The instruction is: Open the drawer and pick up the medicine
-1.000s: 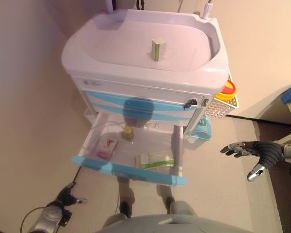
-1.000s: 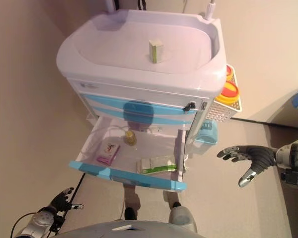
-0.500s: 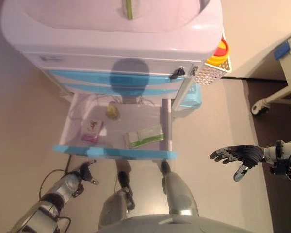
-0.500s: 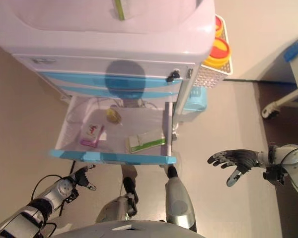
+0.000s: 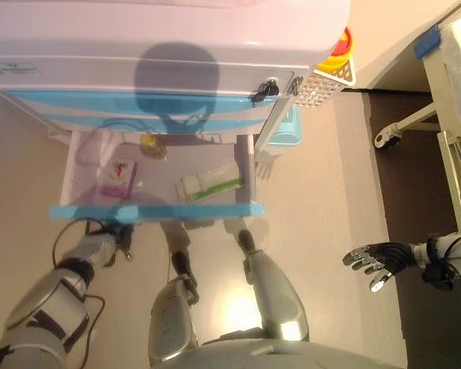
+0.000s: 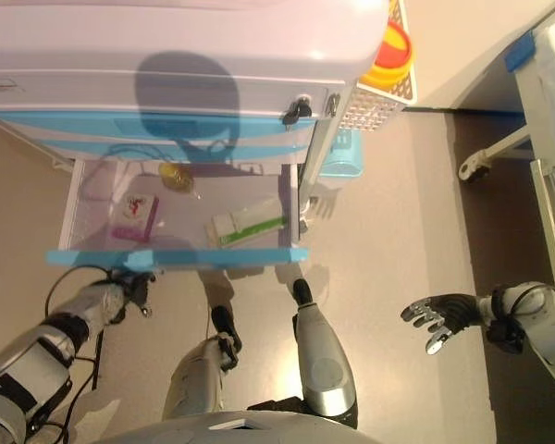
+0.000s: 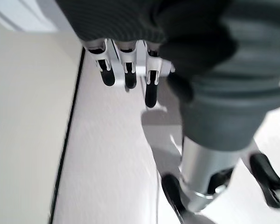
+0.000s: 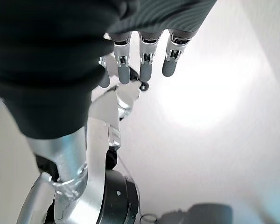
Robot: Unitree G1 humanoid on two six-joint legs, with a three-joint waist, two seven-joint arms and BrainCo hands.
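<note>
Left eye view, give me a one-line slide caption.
Cart drawer open with medicine boxes inside; both robot hands, left and right, hang open and empty.

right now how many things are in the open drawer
3 that show: a pink box at its left, a yellow round item at the back, a green-and-white box at the right. The cart's overhang may hide more.

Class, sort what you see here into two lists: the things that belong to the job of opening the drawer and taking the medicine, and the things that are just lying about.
Belongs to the job:
open drawer
green and white medicine box
pink packet
small yellow bottle
left hand
right hand

Just lying about:
white basket
blue bin
bed frame
</note>
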